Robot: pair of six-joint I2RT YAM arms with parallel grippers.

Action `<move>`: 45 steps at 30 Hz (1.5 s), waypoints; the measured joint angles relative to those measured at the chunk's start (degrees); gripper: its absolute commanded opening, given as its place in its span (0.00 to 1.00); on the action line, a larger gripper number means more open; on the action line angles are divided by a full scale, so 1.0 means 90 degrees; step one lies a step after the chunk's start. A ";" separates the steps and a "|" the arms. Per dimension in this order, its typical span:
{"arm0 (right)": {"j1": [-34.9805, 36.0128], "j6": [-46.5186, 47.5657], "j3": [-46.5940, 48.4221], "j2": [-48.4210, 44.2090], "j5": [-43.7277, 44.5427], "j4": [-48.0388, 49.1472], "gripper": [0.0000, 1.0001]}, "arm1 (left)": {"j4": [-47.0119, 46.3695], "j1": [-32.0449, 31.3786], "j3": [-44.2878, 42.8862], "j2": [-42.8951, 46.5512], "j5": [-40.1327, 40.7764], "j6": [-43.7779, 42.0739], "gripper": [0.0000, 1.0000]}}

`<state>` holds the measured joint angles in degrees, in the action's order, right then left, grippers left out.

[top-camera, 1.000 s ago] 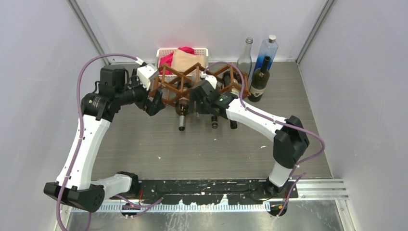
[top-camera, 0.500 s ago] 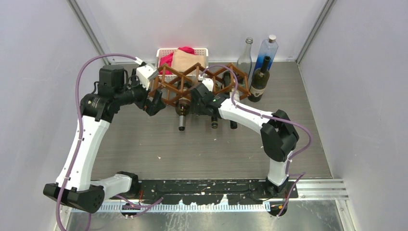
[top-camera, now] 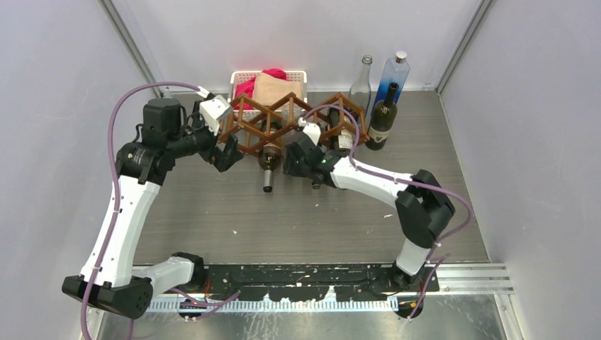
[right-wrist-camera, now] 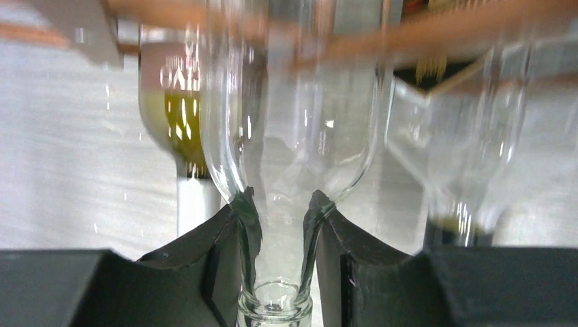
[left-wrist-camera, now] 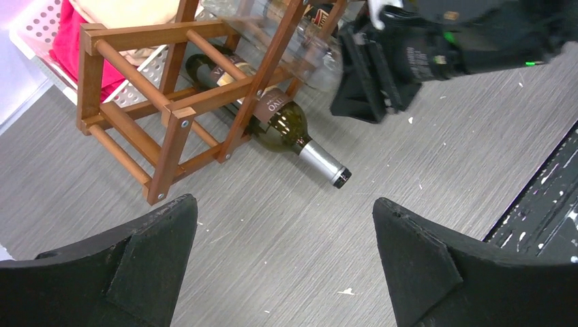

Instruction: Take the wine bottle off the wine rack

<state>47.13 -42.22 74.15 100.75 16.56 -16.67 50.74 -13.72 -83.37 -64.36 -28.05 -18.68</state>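
Observation:
The brown wooden wine rack (top-camera: 283, 117) stands at the back of the table with several bottles lying in its cells. My right gripper (right-wrist-camera: 281, 204) is shut on the neck of a clear glass wine bottle (right-wrist-camera: 286, 136), whose body still lies in the wine rack (left-wrist-camera: 170, 136). In the top view the right gripper (top-camera: 294, 152) sits at the rack's front middle. A green wine bottle (left-wrist-camera: 272, 119) lies in the lower left cell, neck pointing out. My left gripper (left-wrist-camera: 283, 201) hangs open over bare table, just in front of the rack's left end.
A white basket (top-camera: 244, 76) of red and tan cloths sits behind the rack. Three upright bottles stand at the rack's right end: clear (top-camera: 361, 85), blue (top-camera: 394, 78), dark green (top-camera: 383, 117). Walls close in on three sides.
My right gripper's jaws have closed on the clear bottle's neck, and the right arm's elbow has shifted. The left arm has hardly moved.

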 measured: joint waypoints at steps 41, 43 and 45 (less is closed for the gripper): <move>0.1093 0.0240 -0.0561 -0.3934 -0.2246 -0.2528 0.01 | -0.0063 -0.0403 0.2064 0.1345 -0.1156 -0.3276 1.00; 0.1110 0.0386 -0.0294 -0.3764 -0.2489 -0.2552 0.01 | -0.0061 -0.0508 0.2089 0.1343 -0.1154 -0.3296 1.00; 0.1132 0.0515 -0.0070 -0.3606 -0.2696 -0.2586 0.01 | -0.0097 -0.0583 0.2096 0.1345 -0.1154 -0.3298 1.00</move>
<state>57.32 -37.58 73.52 68.29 -7.70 -39.94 49.87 -18.96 -64.51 -52.25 -38.44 -48.36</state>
